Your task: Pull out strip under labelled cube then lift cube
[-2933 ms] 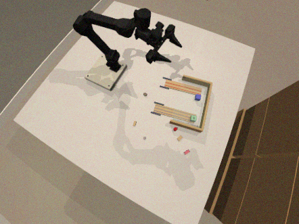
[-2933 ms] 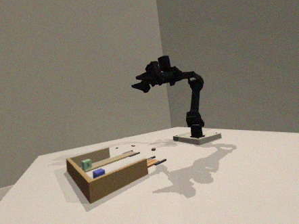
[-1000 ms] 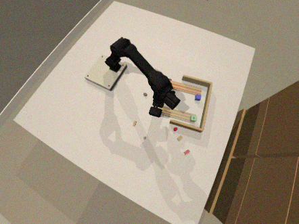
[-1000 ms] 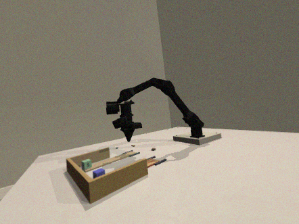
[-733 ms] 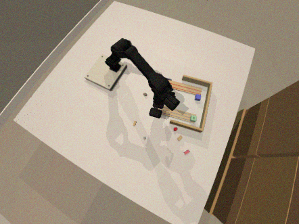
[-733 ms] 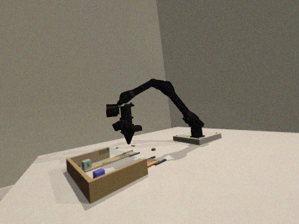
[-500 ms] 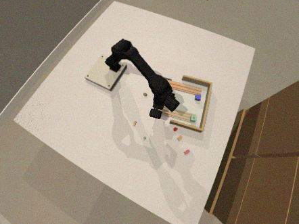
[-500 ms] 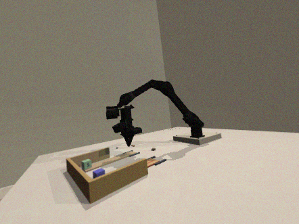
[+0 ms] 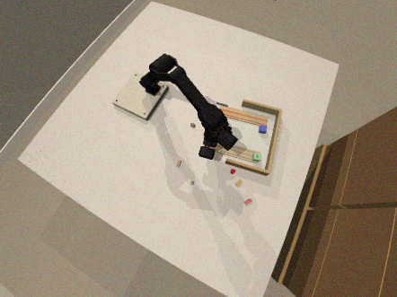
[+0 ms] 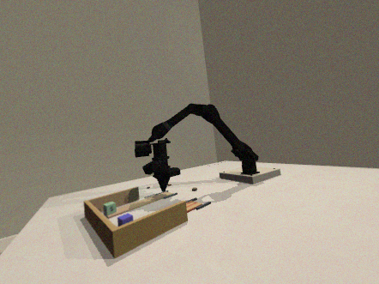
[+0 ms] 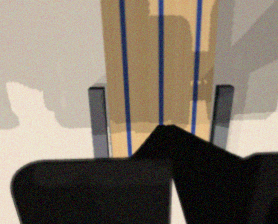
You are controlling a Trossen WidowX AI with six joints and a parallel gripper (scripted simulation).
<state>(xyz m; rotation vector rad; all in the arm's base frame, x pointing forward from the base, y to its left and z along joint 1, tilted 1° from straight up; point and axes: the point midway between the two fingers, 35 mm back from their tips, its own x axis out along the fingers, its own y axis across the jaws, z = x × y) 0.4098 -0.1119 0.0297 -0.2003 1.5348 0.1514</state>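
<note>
So the green labelled cube [image 9: 257, 157] [image 10: 110, 208] is sitting on the far end of the blue-lined strip [image 9: 244, 152] [image 10: 141, 203] [image 11: 142, 60], inside the three-sided wooden frame [image 9: 275, 141] [image 10: 150, 220], over by the edge of the desk [image 9: 112, 181] [image 10: 279, 238] that faces the brown cabinets [image 9: 359, 168]. The gripper [image 9: 217, 141] [image 10: 163, 190] [image 11: 165, 133] is pinched fully together with nothing in it, pointing down at the strip's other end, the one toward the arm's base. Can't tell if the tips actually touch the wood. Dark bars [image 11: 98, 120] flank that end, one each side. The blue cube [image 9: 262, 128] [image 10: 125, 220] is in the frame too, beside the red-lined strip [image 9: 244, 115] [image 10: 195, 206]. Arm's base plate [image 9: 130, 100] [image 10: 227, 175] is near the opposite desk edge, roughly midway between its corners.
</note>
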